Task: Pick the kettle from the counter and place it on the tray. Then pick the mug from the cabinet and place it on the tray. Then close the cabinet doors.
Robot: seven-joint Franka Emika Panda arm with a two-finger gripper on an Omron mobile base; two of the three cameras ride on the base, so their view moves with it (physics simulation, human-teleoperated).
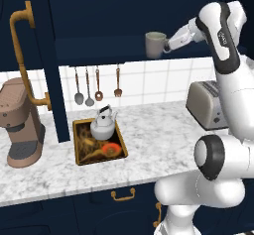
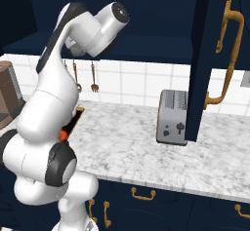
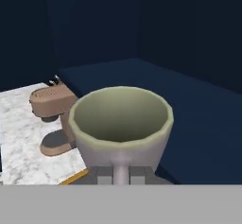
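- The pincer [image 1: 167,44] is closed on the side handle of the small grey-beige ceramic-looking mug [image 1: 155,44], which hangs upright at the level of the cupboard shelf.
- In the hand view the same mug [image 3: 121,124] sits directly ahead of the pincer, its round flared rim and smooth pale greenish inside open to the camera, the handle running straight back between the fingers.
- Just beyond and under the mug lies the flat matte shelf of the large dark navy wall cabinet [image 1: 124,16].
- Below the pincer stretches the white-grey marbled stone table [image 1: 149,145].
- Down and away on that table rests the shallow rectangular tray [image 1: 76,147], gold-brown at the rim, dark with orange and yellow pattern inside.
- The squat, shiny silver-white kettle [image 1: 103,126] with a dark arched handle stands inside the tray's far half.
- The boxy brushed-silver toaster [image 1: 207,104] stands below the pincer, by the tiled wall.
- Farthest off stands a rounded brown coffee machine [image 1: 21,125], past a tall navy panelled cabinet door [image 1: 52,65] swung open, with its long brass handle.
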